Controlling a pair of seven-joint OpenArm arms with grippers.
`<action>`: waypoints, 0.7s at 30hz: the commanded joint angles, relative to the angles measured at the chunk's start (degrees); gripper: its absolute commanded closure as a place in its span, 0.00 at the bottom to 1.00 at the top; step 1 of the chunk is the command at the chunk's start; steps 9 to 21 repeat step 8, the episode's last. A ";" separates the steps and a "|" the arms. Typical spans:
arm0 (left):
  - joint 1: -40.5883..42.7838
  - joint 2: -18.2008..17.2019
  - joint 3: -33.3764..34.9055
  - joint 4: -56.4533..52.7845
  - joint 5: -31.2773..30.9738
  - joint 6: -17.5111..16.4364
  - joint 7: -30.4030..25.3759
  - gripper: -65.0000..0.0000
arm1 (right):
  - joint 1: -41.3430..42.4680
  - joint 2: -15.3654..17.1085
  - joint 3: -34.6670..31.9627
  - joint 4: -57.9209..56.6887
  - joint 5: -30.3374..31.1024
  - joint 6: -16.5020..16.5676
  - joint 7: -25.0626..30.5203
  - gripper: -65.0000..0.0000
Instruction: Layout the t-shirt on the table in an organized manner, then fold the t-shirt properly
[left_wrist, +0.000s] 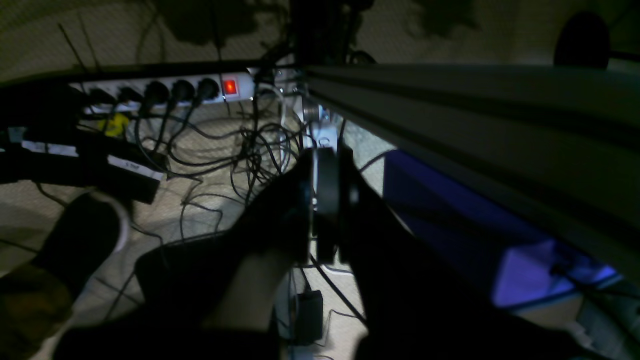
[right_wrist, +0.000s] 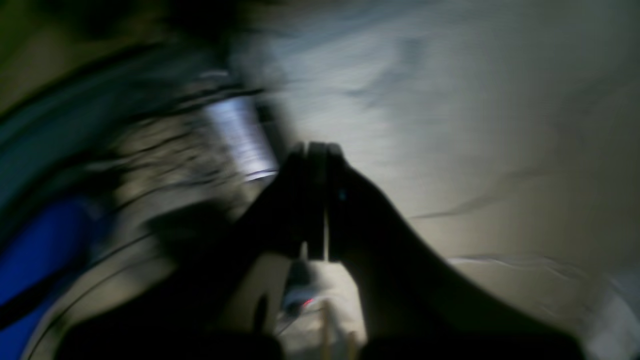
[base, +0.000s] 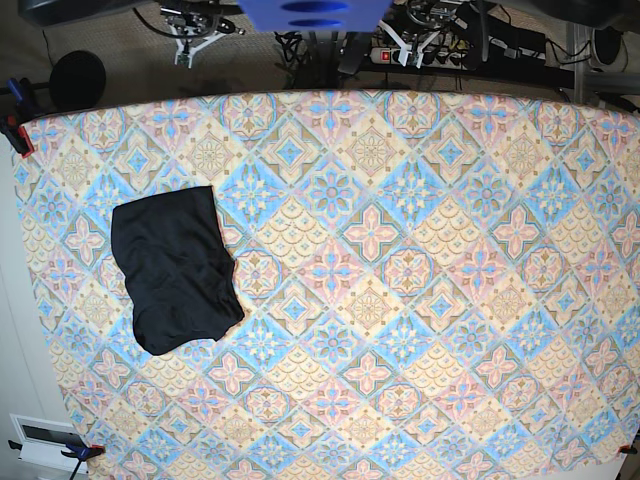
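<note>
The black t-shirt (base: 175, 265) lies folded into a compact, slightly crooked rectangle on the left part of the patterned table (base: 400, 250). Both arms are pulled back behind the table's far edge: the left arm (base: 425, 20) at top right, the right arm (base: 195, 25) at top left. In the left wrist view my left gripper (left_wrist: 327, 155) is shut with nothing in it and faces the floor and cables. The right wrist view is blurred; my right gripper (right_wrist: 317, 150) is shut and empty there. Neither wrist view shows the t-shirt.
Behind the table lie a white power strip (left_wrist: 160, 92) with a lit red switch and tangled cables (left_wrist: 225, 150). A grey frame bar (left_wrist: 450, 100) crosses the left wrist view. Clamps (base: 15, 130) hold the cloth at the table's corners.
</note>
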 joint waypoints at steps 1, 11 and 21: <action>0.14 -0.04 -0.06 0.11 -0.10 -0.28 -0.48 0.98 | -0.17 -2.11 0.05 0.15 0.20 0.46 0.87 1.00; -0.12 0.14 -0.15 0.28 -0.18 -0.28 -0.48 0.98 | 2.03 -4.83 0.05 -0.20 0.29 0.46 0.78 1.00; -0.12 0.14 -0.15 0.28 -0.18 -0.28 -0.48 0.98 | 2.03 -4.83 0.05 -0.20 0.29 0.46 0.78 1.00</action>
